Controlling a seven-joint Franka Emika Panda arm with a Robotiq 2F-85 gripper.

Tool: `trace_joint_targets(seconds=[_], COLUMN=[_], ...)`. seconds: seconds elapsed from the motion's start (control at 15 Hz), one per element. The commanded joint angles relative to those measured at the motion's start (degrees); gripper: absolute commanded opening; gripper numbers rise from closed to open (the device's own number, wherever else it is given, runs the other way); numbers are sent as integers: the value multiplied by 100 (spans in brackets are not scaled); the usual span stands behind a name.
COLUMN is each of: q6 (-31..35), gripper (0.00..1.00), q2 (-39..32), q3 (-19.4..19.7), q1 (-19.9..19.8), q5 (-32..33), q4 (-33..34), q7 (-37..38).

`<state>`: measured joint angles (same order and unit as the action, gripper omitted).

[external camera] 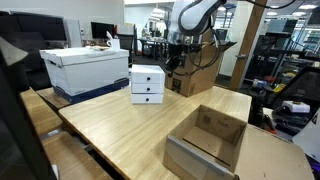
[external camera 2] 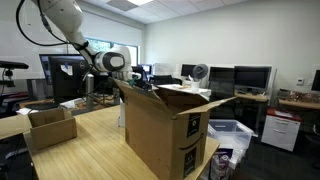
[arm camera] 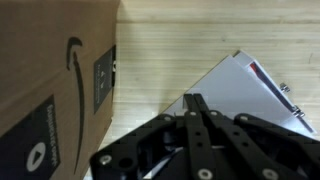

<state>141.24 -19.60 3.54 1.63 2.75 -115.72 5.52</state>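
— Looking at an exterior view, where is the pincer (external camera: 178, 63)?

— At the far end of the table (external camera: 110, 125), small and dark. Its tips are too tiny to read there. It hangs just beside the tall cardboard box (external camera: 197, 78), on the side facing the white drawer unit (external camera: 147, 83). A white storage box (external camera: 85, 68) stands beside the table, and an open carton (external camera: 205, 140) sits on the pale wood. Office desks stand behind.

— And in an exterior view nearer that box?

— The tall cardboard box (external camera 2: 165, 130) fills the foreground, and its flap hides the pincer's (external camera 2: 121, 84) lower part. Monitors (external camera 2: 250, 77) line the back.

— The wrist view?

— Clenched, fingers (arm camera: 188, 112) pressed together on nothing. The box wall (arm camera: 50, 70) stands toward the picture's left, apart from them. A white slab (arm camera: 240, 95), cut off at the edge, lies opposite. I cannot tell what it is.
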Motion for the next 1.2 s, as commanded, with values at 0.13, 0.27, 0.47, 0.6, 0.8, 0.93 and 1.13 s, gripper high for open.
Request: trace_joint_targets(seconds=[0.13, 0.27, 0.47, 0.6, 0.8, 0.93, 1.13], q6=[-886, -1091, -1370, -1492, -1571, -1573, -1539], gripper=[2, 3, 2, 2, 2, 2, 2], q2=[254, 486, 808, 966, 929, 811, 549], q3=[-170, -202, -283, -365, -546, -653, -804], q1=[-137, -80, -37, -31, -1, 47, 98], q5=[-594, -684, -758, -914, -1410, -1626, -1941], q4=[285, 267, 271, 286, 385, 452, 477], q7=[90, 173, 198, 127, -28, -22, -51])
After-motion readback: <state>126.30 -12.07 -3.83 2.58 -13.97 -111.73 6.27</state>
